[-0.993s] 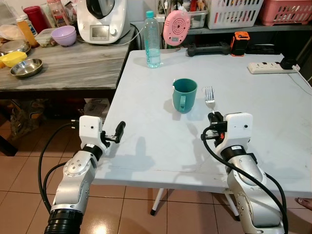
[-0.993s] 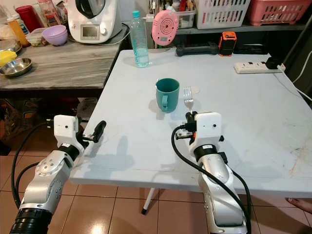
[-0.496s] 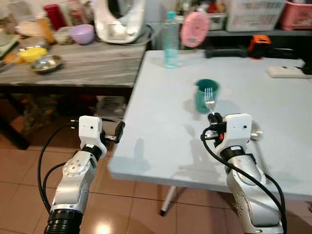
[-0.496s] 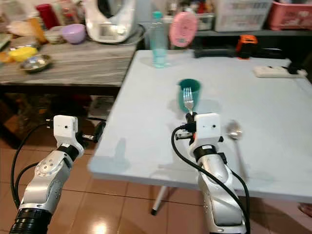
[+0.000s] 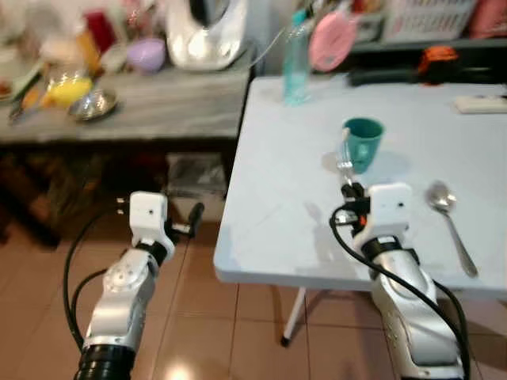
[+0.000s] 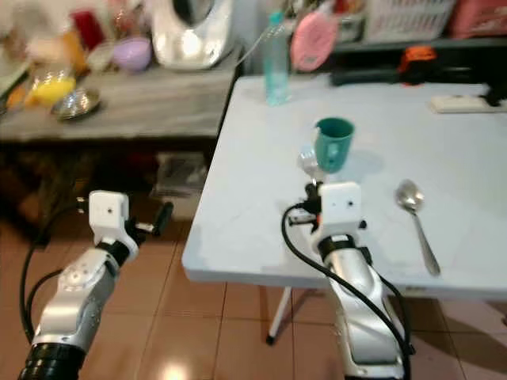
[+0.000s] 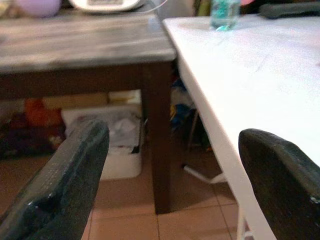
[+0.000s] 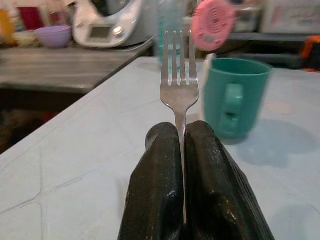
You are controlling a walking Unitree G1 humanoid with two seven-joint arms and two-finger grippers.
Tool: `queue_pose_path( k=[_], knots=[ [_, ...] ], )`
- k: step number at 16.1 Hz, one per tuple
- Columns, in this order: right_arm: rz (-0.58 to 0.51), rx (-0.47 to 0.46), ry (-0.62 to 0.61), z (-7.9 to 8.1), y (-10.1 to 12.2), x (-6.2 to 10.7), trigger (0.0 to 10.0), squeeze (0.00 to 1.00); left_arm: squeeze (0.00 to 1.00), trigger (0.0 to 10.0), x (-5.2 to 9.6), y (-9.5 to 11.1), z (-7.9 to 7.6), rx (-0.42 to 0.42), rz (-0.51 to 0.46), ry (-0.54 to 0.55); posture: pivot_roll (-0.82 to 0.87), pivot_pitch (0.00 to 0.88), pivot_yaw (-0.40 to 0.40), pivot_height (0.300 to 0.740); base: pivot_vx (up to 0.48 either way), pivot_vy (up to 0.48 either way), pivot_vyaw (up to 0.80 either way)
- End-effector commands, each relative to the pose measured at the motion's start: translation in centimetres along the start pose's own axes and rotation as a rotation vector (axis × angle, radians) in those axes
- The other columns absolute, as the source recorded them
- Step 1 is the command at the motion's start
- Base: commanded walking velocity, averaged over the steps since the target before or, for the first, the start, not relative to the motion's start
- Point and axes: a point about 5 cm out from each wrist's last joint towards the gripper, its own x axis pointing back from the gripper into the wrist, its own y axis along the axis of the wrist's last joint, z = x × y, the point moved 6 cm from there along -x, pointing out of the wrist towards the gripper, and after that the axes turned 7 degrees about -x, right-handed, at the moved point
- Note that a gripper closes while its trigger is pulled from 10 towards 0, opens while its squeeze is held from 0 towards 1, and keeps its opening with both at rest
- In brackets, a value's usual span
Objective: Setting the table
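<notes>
The right end effector (image 8: 181, 150) pinches a fork (image 8: 178, 85) by its handle, tines pointing straight ahead along the fingers, over the near part of the white desk (image 5: 285, 206). Just beyond the tines stands the teal mug (image 5: 363, 143); the spoon (image 5: 448, 222) lies lengthwise to its right. The left end effector (image 5: 192, 219) is spread, empty, beside the desk's left edge.
</notes>
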Motion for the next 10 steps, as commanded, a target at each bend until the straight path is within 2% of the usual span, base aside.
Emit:
queue_pose_path(
  k=[1,10],
  knots=[
    [-0.017,-0.011,0.023,0.98,0.43,-0.21,10.0,0.0,0.0,10.0,0.24,-0.14,1.02,-0.019,0.011,0.021,-0.06,0.041,0.107,0.74,0.0,0.36,0.0],
    [-0.034,-0.008,0.009,0.71,0.74,-0.48,10.0,0.0,0.0,10.0,-0.05,0.05,0.92,-0.026,0.005,0.022,-0.06,0.03,0.107,0.74,0.0,0.37,0.0]
  ],
)
